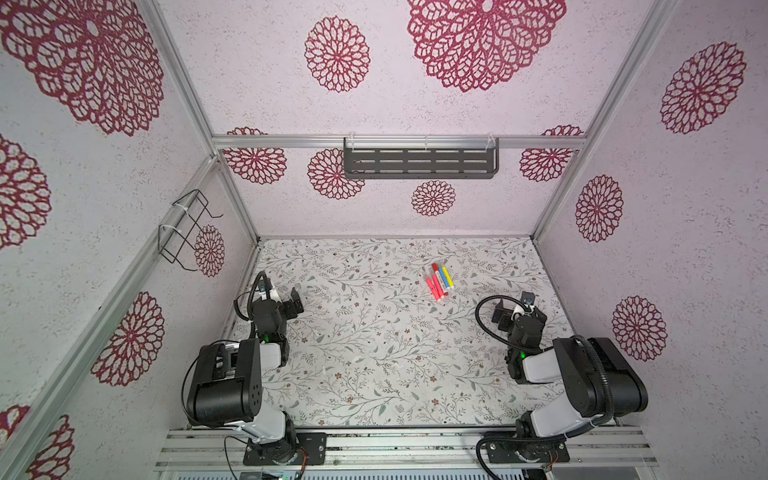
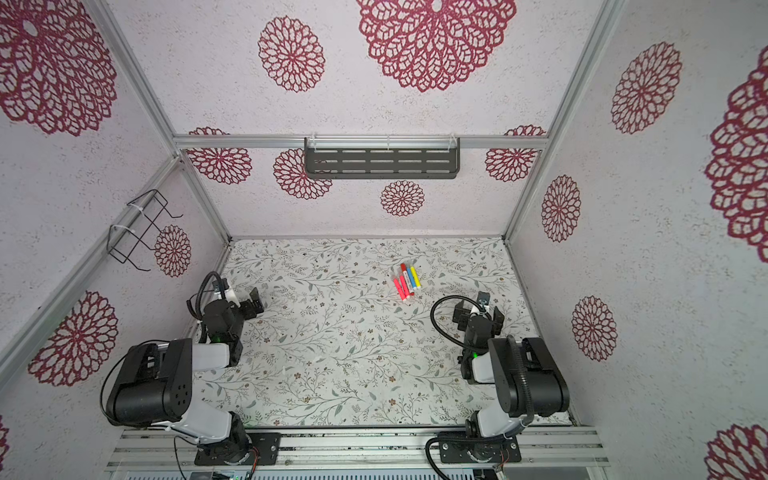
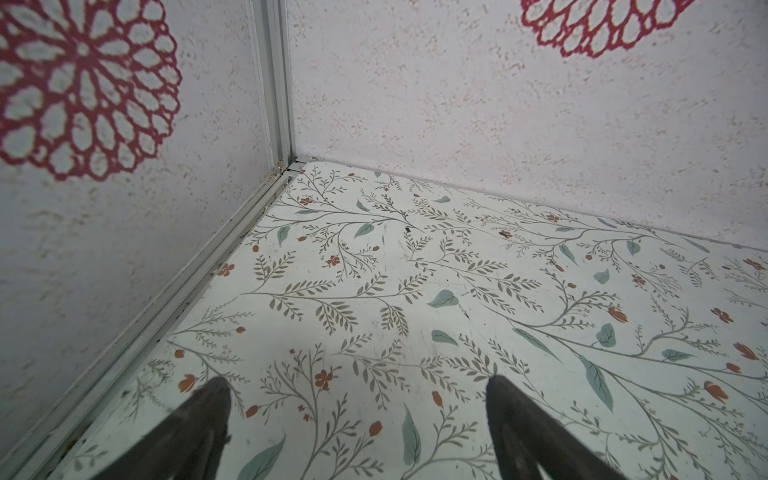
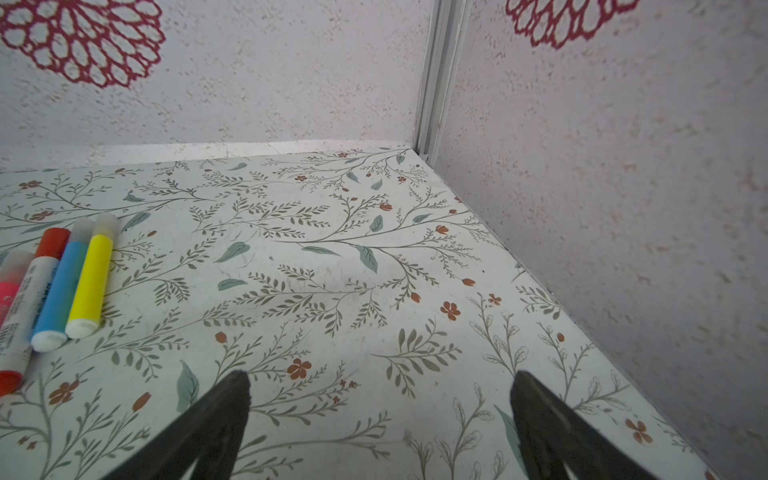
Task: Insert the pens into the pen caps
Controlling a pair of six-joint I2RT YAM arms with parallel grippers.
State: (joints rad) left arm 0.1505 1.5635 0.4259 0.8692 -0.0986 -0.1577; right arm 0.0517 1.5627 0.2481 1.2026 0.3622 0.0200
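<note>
Where the pens lie: five pens (image 1: pixel 439 282) (image 2: pixel 406 282) are bunched side by side and touching on the floral worktop (image 1: pixel 374 374). In both top views they sit in its far half, right of the middle.
Pen colours: both top views show two pinkish-red pens, one white and one blue, with one yellow at the right edge of the bunch.
Close look, right wrist view: the yellow pen (image 4: pixel 89 282), blue pen (image 4: pixel 60 291) and white pen (image 4: pixel 25 299) lie parallel and touching. A pink pen (image 4: pixel 6 291) is cut off by the picture's edge.
Caps: clear caps (image 4: pixel 106 222) sit in line on the yellow and blue pens, at the ends away from the camera. A red cap (image 4: pixel 52 241) sits the same way on the white pen. Whether any cap is pushed fully home cannot be told.
Left fingers (image 3: pixel 195 432): spread wide with nothing between them, low over bare worktop near the left wall, well apart from the pens.
Right fingers (image 4: pixel 208 428): spread wide and holding nothing, low over the worktop, with the pens near but off to one side and not touching.
Walls: a wire rack (image 1: pixel 187 226) hangs on the left wall and a slotted shelf (image 1: pixel 419 160) on the back wall.
</note>
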